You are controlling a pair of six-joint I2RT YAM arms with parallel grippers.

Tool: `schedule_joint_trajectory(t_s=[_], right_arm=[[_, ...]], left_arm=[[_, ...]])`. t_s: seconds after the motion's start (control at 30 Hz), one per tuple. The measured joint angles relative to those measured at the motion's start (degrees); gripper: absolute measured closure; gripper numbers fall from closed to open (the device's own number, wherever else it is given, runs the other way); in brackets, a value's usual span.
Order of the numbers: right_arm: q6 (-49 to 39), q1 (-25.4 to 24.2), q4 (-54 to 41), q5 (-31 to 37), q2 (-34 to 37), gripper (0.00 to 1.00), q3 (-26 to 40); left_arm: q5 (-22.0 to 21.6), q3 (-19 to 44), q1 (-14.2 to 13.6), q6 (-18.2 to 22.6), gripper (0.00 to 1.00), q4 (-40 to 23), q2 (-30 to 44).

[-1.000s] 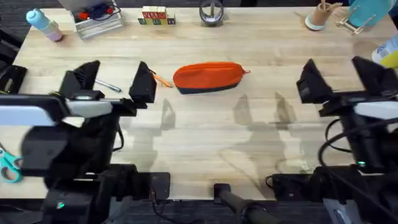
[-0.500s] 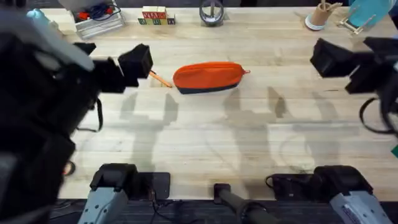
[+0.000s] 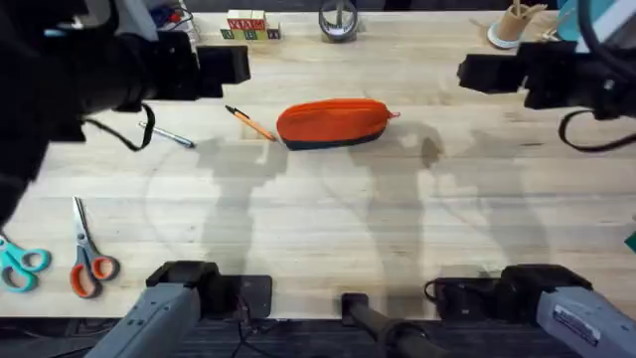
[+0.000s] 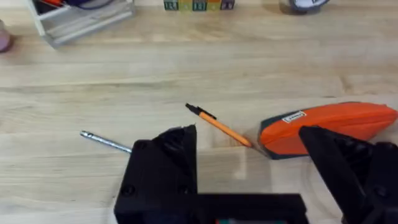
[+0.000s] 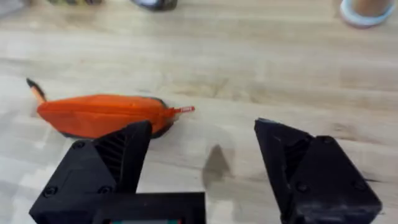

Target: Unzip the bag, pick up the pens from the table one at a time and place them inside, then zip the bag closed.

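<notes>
Bag (image 3: 333, 123) first: you've got the orange pouch lying on its side on the tabletop (image 3: 397, 219), a little beyond the middle, dark base toward you and its small orange pull (image 3: 395, 116) poking out at the right end. Its zip looks closed from the right wrist view, where the pull (image 5: 184, 110) sticks out past the pouch (image 5: 99, 116).

Your two pens are both off to the left of it. The orange pen (image 3: 248, 122) lies slanted, its near end almost touching the pouch's left end, black tip pointing away to the left. The silver pen (image 3: 172, 137) sits farther left, well apart from the pouch, flat on the wood.

Your left hand (image 4: 249, 165) hangs above the tabletop with its fingers spread wide, nothing between them; below it you see the orange pen (image 4: 217, 125), the silver pen (image 4: 104, 142) and the pouch's left end (image 4: 329, 127).

Your right hand (image 5: 202, 158) is also spread and empty, up above the wood to the right of the pouch.

Two pairs of scissors lie at the near left: an orange-handled pair (image 3: 87, 261) and a teal-handled pair (image 3: 20, 264).
</notes>
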Motion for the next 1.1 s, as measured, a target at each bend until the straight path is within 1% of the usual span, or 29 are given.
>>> schedule_joint_trajectory(t_s=[0.17,0.33,0.53,0.7,0.9,1.0,1.1], right_arm=[[0.0,0.0,-0.9,-1.5,5.3,0.004,1.7],[0.0,0.0,-1.1,-2.2,7.8,0.004,1.7],[0.0,0.0,-1.2,-2.4,8.0,0.004,1.8],[0.0,0.0,-1.3,-2.4,8.0,0.004,1.8],[0.0,0.0,-1.3,-2.4,8.0,0.004,1.8],[0.0,0.0,-1.3,-2.5,8.0,0.004,1.8],[0.0,0.0,-1.3,-2.6,8.0,0.004,1.8]], left_arm=[[1.4,1.6,0.0,-0.1,0.007,-0.7,4.3],[2.1,1.6,0.0,-0.2,0.007,-0.6,6.7],[2.2,1.6,0.0,-0.2,0.007,0.2,7.2],[2.2,1.6,0.0,-0.2,0.007,-1.8,7.2],[2.2,1.6,0.0,-0.1,0.007,-1.1,7.2],[2.2,1.6,0.0,1.8,0.007,-1.1,7.2],[3.1,1.6,0.0,6.0,0.006,-1.1,7.2]])
